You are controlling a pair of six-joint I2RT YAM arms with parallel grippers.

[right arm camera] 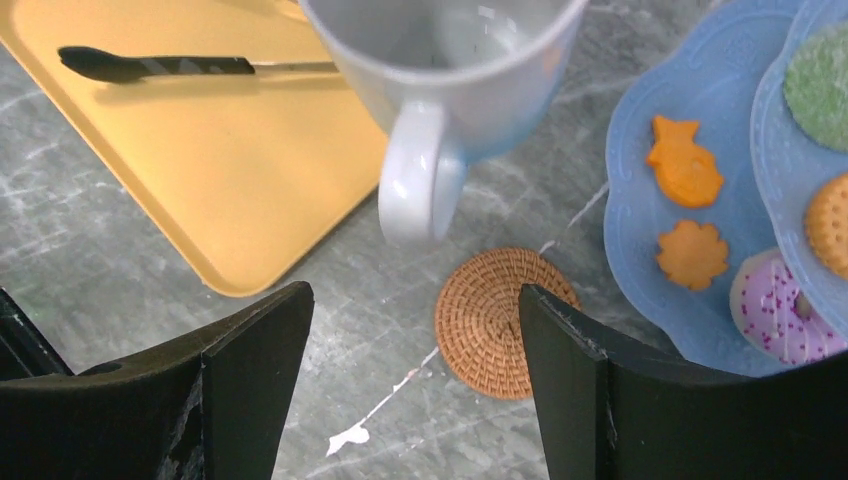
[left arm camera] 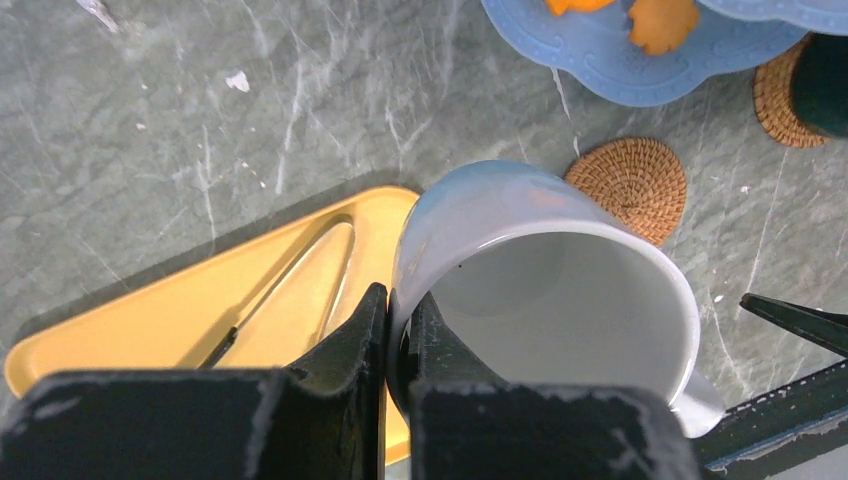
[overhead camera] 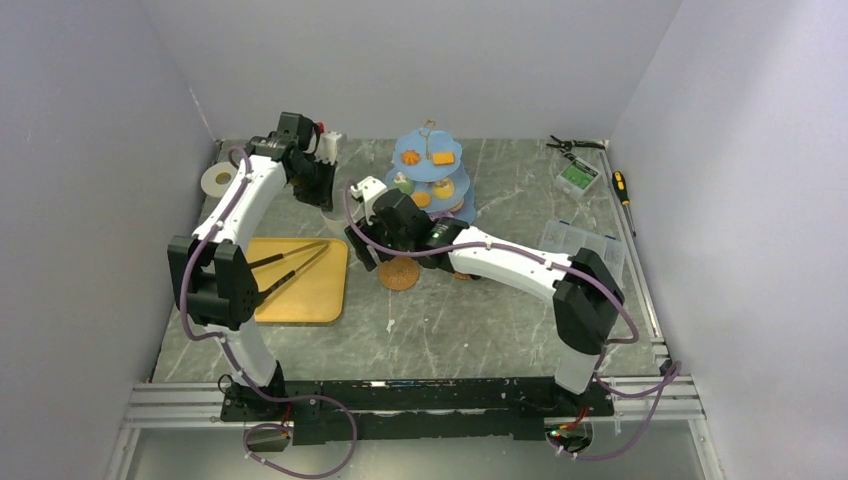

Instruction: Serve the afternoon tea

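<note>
My left gripper (left arm camera: 400, 300) is shut on the rim of the white mug (left arm camera: 545, 280), one finger inside and one outside, and holds it tilted in the air. In the top view the mug (overhead camera: 368, 191) hangs left of the light-blue three-tier stand (overhead camera: 430, 170). My right gripper (right arm camera: 415, 300) is open and empty, high over a wicker coaster (right arm camera: 495, 320), with the mug (right arm camera: 440, 70) beside it. The stand's tiers carry orange biscuits (right arm camera: 685, 165) and a pink doughnut (right arm camera: 775, 310). The dark green mug (left arm camera: 822, 70) stands on a second coaster by the stand.
The yellow tray (overhead camera: 310, 290) with black tongs (overhead camera: 290, 262) lies at the left. A tape roll (overhead camera: 217, 178) sits at the back left. Pliers (overhead camera: 575, 145), a screwdriver (overhead camera: 622, 185) and small boxes (overhead camera: 578, 177) lie at the back right. Walls close three sides.
</note>
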